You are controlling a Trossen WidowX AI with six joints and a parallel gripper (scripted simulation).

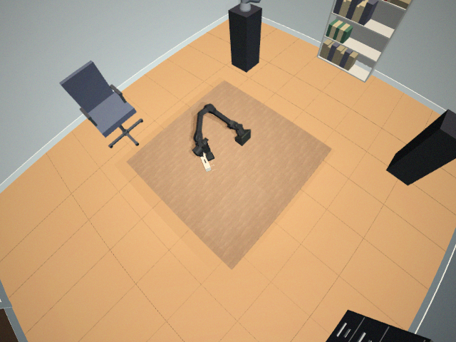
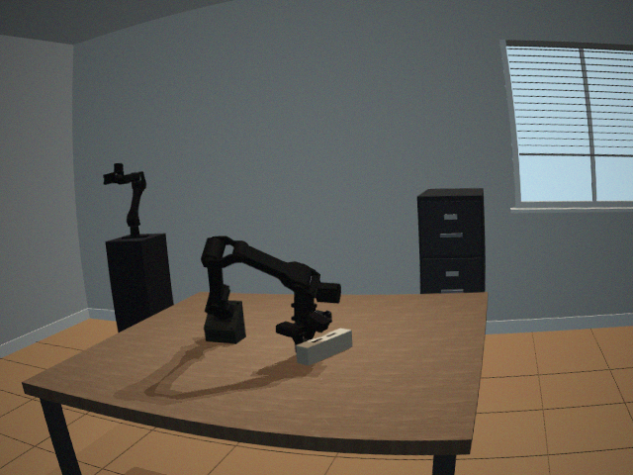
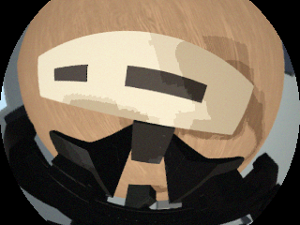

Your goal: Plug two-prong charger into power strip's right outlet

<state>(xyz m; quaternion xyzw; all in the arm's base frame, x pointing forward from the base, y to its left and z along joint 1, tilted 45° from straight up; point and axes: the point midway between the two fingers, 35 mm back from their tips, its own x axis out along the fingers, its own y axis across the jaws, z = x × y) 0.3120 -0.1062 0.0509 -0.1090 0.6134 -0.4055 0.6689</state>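
The cream power strip lies on the table. In the wrist view its top shows a short dark slot area at left and a longer one right of the middle. My gripper points down and is shut on the dark charger. The charger's far end overlaps the strip's near long edge in the wrist view, nearer the longer slot area; contact cannot be told. No prongs show. In the exterior view the fingertips are behind the strip's left end, partly hidden by it.
The wooden table carries the arm's base to one side of the strip. An office chair stands off the table. A dark filing cabinet and another arm on a pedestal stand beyond it.
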